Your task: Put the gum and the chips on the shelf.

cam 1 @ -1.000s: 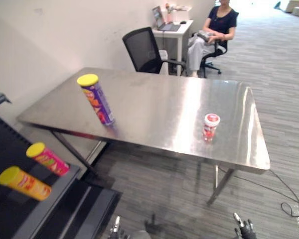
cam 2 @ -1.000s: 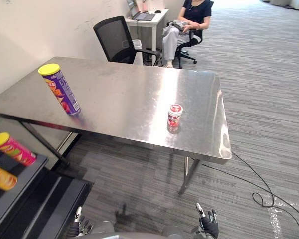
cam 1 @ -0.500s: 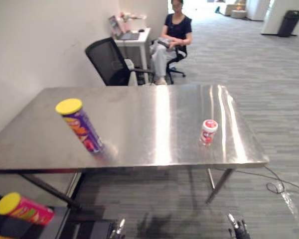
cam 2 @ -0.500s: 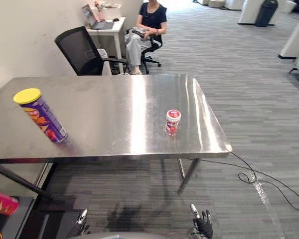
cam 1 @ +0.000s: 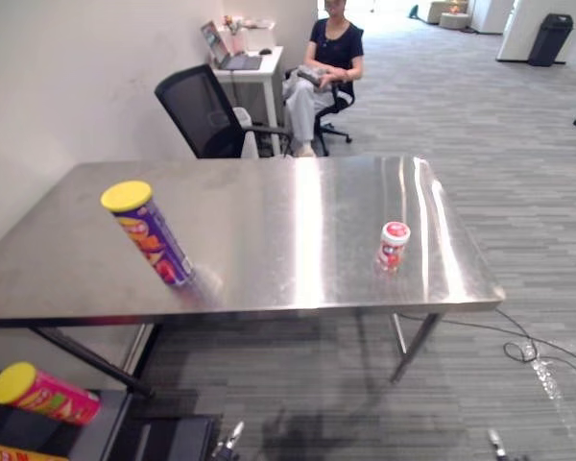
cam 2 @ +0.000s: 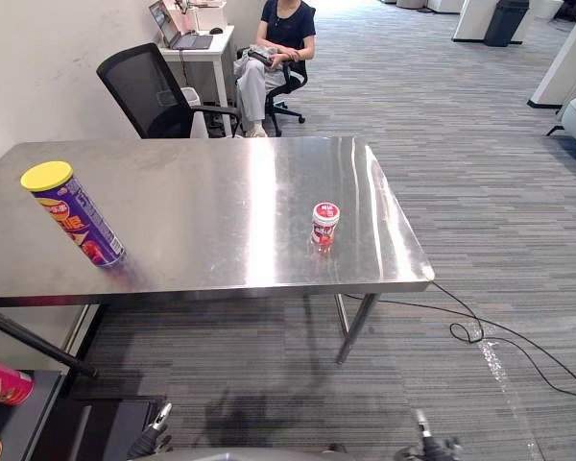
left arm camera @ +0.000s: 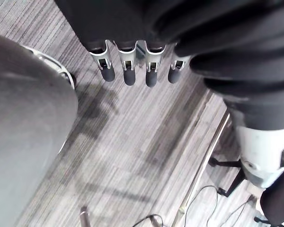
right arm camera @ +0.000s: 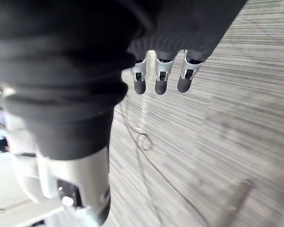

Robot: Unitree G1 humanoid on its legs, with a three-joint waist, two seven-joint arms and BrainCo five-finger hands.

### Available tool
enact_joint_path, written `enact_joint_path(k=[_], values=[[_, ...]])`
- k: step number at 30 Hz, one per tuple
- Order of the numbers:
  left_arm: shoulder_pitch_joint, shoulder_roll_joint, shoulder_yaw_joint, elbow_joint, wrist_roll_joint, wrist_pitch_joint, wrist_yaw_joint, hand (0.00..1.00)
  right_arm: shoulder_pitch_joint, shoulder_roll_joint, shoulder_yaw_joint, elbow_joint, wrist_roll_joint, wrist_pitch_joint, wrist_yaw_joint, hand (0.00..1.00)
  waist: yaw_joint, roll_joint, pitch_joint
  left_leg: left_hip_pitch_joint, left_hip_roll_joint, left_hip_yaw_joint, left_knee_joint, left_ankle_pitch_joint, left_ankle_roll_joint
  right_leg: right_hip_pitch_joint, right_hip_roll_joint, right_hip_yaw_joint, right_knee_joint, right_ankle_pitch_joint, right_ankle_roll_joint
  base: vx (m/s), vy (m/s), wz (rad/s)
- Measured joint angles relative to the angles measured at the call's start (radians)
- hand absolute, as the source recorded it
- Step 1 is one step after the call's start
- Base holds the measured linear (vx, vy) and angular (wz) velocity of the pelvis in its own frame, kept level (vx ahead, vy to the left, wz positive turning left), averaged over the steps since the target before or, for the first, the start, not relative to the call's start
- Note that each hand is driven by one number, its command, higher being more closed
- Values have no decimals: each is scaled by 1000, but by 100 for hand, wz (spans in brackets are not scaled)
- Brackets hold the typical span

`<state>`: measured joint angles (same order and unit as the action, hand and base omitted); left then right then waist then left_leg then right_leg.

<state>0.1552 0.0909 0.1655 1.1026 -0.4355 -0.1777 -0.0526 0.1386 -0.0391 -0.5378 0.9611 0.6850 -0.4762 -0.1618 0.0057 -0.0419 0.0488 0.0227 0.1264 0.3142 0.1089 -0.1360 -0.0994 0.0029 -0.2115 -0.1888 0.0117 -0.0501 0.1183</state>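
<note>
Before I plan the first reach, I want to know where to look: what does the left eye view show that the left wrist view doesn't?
Left eye view: the purple chips can and the gum tub on the steel table, with a person seated beyond. Left wrist view: straight fingers holding nothing. Both: the left hand and the grey carpet.

You see a purple chips can (cam 1: 152, 240) with a yellow lid at nine o'clock on the shiny silver counter (cam 1: 298, 216), a red-and-white gum tub (cam 1: 392, 247) at three, a pink yellow-lidded can (cam 1: 48, 396) at seven, and grey striped carpet (cam 1: 518, 134).
</note>
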Motion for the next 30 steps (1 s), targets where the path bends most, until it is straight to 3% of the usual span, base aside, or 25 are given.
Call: enact_joint_path(k=[3,7,11,16,21,25,30], values=[[19,0,-1,-36,-4,-24,29,0,-11,-27,-48,-187,-14,-34,-88,0,2,-10,-1,1,-7,-2,-3,1,3,3,-2,-4,-8,31,9,162,30,1],[41,-8,-33,-92,1,-59,53,0,-45,-83,-15,-538,-149,-49,-179,0,-1,-7,-3,0,-7,-23,-18,1,3,5,6,-19,-11,35,9,133,8,2],[52,-12,-77,-123,23,-64,89,0,-80,-123,67,-800,-293,-48,-194,0,-1,-8,-3,24,-9,-25,-39,1,3,19,7,-29,-11,36,8,102,22,2],[62,-9,-82,-125,26,-93,123,0,-85,-131,227,-947,-403,22,-51,0,-4,-13,-6,23,-16,-31,-39,1,3,17,3,-32,-14,48,8,30,23,-1],[66,-8,-81,-124,27,-105,135,0,-83,-174,326,-936,-332,80,210,0,-6,-14,-8,-2,-24,-74,-37,2,4,17,-2,-55,-28,49,8,-19,1,13],[66,-8,-81,-122,43,-123,138,0,-90,-214,382,-888,-304,100,286,0,-5,-14,-8,-6,-25,-92,-38,4,7,20,-2,-72,-28,49,8,-52,-9,10],[66,-4,-80,-116,62,-141,138,0,-100,-219,400,-865,-285,107,318,0,-7,-14,-8,-20,-32,-115,-43,24,10,15,-6,-87,-29,49,8,-72,-7,11]])
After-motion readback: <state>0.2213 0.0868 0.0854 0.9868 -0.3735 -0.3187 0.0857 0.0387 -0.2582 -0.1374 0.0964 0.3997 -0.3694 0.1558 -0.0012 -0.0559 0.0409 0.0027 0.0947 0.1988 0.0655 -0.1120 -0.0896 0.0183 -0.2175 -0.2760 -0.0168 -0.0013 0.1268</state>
